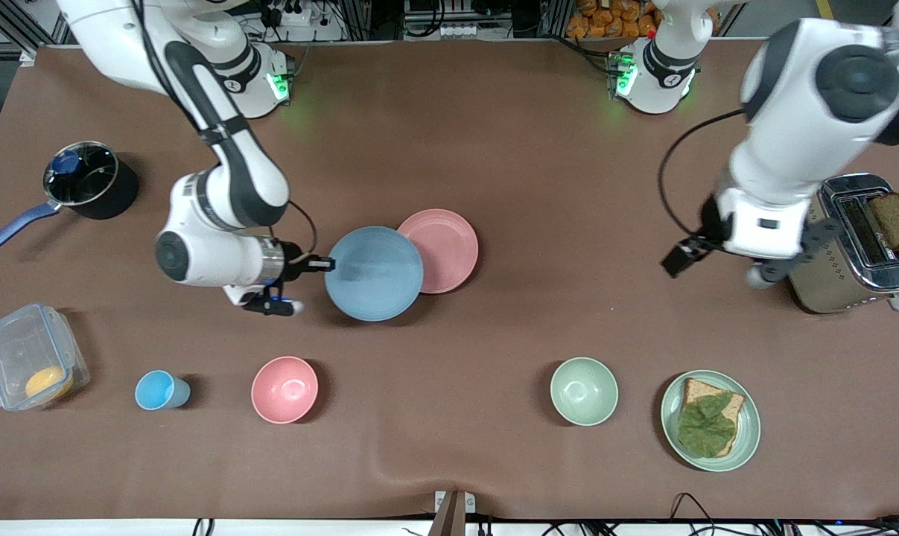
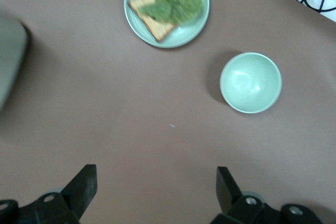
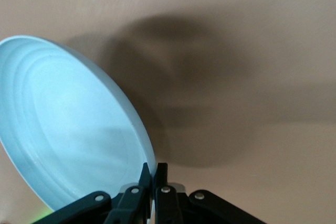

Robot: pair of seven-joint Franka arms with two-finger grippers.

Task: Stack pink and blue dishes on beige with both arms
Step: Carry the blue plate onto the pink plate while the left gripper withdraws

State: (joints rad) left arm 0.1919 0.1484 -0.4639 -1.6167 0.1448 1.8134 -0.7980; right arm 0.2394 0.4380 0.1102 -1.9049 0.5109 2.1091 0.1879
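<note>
Count of items on the table, by kind

Plates: three, namely one blue plate (image 1: 375,273), one pink plate (image 1: 440,250) and one green plate (image 1: 710,420) bearing one bread slice (image 1: 711,417) with one leaf (image 1: 706,426). Bowls: two, one pink bowl (image 1: 284,389), one green bowl (image 1: 584,391). Cups: one, blue (image 1: 159,390). Pots: one (image 1: 84,182). Plastic boxes: one (image 1: 30,356). Toasters: one (image 1: 859,242), holding one dark slice (image 1: 896,218). Robot arms: two.

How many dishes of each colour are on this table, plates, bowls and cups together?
Blue: 2, plate and cup
Pink: 2, plate and bowl
Green: 2, bowl and plate
Total: 6
</note>
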